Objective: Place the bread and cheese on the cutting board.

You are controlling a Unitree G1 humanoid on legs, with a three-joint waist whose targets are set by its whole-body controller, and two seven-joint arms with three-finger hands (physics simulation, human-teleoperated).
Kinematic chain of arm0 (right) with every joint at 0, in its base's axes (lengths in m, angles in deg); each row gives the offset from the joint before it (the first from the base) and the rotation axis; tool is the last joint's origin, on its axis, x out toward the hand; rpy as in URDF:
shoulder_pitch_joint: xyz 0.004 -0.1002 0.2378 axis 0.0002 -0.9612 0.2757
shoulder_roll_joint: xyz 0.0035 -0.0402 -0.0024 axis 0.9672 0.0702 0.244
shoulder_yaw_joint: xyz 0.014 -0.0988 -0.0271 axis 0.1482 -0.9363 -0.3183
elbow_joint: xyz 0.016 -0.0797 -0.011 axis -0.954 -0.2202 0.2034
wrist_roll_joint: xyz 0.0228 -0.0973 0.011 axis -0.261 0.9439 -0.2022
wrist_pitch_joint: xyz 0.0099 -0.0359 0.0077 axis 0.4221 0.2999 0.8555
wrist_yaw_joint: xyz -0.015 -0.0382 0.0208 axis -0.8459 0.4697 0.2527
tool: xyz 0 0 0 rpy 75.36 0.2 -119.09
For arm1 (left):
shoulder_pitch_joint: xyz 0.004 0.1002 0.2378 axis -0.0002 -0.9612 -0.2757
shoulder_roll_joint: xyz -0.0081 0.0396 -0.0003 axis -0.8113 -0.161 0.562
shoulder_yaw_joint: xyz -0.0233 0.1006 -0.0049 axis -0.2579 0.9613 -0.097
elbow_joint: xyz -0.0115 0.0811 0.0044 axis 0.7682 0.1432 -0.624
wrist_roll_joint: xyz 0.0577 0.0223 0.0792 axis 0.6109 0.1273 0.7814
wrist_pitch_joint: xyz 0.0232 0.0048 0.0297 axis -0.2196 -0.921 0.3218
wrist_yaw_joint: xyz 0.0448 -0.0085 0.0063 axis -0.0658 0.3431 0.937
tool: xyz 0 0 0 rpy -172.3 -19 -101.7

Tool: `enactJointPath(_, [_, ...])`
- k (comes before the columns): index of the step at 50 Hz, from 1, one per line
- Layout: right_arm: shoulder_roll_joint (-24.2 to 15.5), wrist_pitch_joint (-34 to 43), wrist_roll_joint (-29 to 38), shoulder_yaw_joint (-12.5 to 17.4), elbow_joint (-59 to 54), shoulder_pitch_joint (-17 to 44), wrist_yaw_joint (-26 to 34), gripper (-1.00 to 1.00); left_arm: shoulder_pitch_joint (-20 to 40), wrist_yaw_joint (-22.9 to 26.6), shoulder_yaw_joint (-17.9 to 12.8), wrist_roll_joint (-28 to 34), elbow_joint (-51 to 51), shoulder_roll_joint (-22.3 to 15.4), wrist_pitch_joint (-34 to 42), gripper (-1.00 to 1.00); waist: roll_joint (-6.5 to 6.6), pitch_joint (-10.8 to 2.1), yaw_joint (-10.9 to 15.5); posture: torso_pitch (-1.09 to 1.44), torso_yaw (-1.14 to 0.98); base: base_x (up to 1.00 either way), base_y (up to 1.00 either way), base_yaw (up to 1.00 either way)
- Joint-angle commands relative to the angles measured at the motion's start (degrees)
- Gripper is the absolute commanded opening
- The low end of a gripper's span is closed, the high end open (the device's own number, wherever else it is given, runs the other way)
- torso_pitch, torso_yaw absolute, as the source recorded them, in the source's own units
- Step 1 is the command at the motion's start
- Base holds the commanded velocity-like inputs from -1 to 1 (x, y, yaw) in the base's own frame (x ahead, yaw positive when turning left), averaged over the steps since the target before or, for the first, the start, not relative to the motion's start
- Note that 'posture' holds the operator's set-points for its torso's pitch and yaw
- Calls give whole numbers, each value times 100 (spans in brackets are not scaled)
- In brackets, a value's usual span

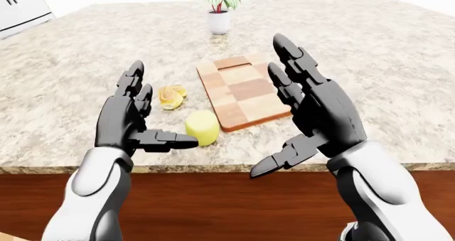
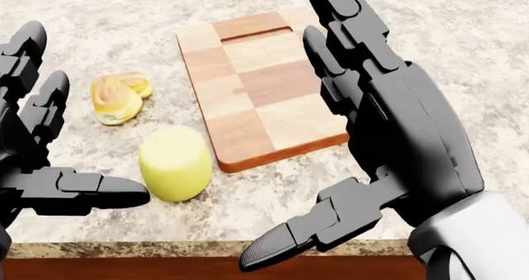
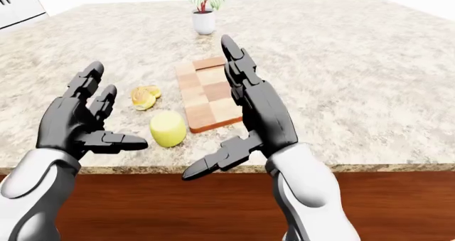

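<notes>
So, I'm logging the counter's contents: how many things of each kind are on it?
Bread: 1
Cheese: 1
Cutting board: 1
Potted plant: 1
Total: 4

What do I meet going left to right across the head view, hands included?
left hand → bread → cheese → cutting board → right hand
</notes>
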Motion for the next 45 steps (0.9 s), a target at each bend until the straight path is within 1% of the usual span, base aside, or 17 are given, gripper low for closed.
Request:
enactJointPath(1, [-36, -149, 19, 94, 158, 152, -39, 100, 160, 2, 15, -6, 182, -24, -149, 100, 69, -134, -34, 0, 0, 13, 0, 0])
enactJointPath(3, [-36, -150, 11, 100, 164, 140, -45, 100, 155, 1, 21, -2, 193, -20, -144, 100, -10, -167, -26, 0, 0, 10, 0, 0])
enactJointPath(4, [-38, -156, 8, 97, 169, 132, -47, 100, 150, 3, 19, 0, 191, -19, -149, 100, -88, -92, -20, 0, 0, 0, 0, 0])
enactJointPath(6, [-39, -166, 2, 96, 168, 123, -49, 100, 147, 6, 14, -2, 203, -17, -144, 100, -205, -84, -6, 0, 0, 0, 0, 0])
enactJointPath(7, [-37, -158, -1, 93, 172, 127, -55, 100, 150, 11, 7, -8, 214, -17, -132, 100, -301, -66, 16, 0, 0, 0, 0, 0])
enactJointPath(9, [-37, -170, -5, 79, 171, 112, -66, 100, 163, 22, -7, -29, 255, -23, -87, 100, -607, -133, 67, 0, 0, 0, 0, 0])
enactJointPath(10, [-34, -177, -8, 73, 169, 103, -71, 100, 182, 33, -19, -43, 299, -42, -37, 100, -360, -69, 53, 0, 0, 0, 0, 0])
enactJointPath(11, [-35, -199, -8, 68, 160, 89, -74, 100, 195, 55, -29, -60, 333, -62, -1, 100, -392, -118, 40, 0, 0, 0, 0, 0])
enactJointPath(13, [-30, -172, -16, 65, 174, 94, -79, 100, 205, 121, -28, -71, 413, -120, 62, 100, -356, -175, 28, 0, 0, 0, 0, 0])
enactJointPath(25, [-35, -199, -73, 78, 195, 56, -130, 100, 702, 474, -392, -366, 689, -504, 817, 100, -287, -213, -21, 0, 0, 0, 0, 0])
enactJointPath(26, [-37, -199, -78, 81, 195, 59, -125, 100, 781, 519, -446, -429, 746, -567, 955, 100, -287, -207, -23, 0, 0, 0, 0, 0])
enactJointPath(27, [-43, -203, -82, 86, 195, 55, -120, 100, 1064, 576, -763, -777, 884, -405, 1578, 100, -286, -203, -26, 0, 0, 0, 0, 0])
enactJointPath(28, [-50, -203, -88, 102, 195, 54, -112, 100, 1253, 549, -837, -884, 966, -508, 1809, 100, -288, -206, -29, 0, 0, 0, 0, 0])
enactJointPath(33, [-69, -216, -156, 188, 195, 41, -107, 100, 1632, 703, -1033, -1342, 1064, -793, 2545, 100, -280, -158, -36, 0, 0, 0, 0, 0])
enactJointPath(38, [-86, -214, -251, 271, 195, 50, -128, 100, 1950, 1374, -1236, -1681, 1159, -1298, 3198, 100, -261, -133, -37, 0, 0, 0, 0, 0])
enactJointPath(41, [-99, -203, -327, 318, 195, 86, -166, 100, 2034, 1714, -1191, -1756, 1128, -1644, 3207, 100, -259, -111, -35, 0, 0, 0, 0, 0])
enactJointPath(45, [-137, -282, -455, 340, 195, 10, -258, 100, 1429, 2124, -663, -1392, 768, -2166, 2161, 100, -252, -89, -28, 0, 0, 0, 0, 0])
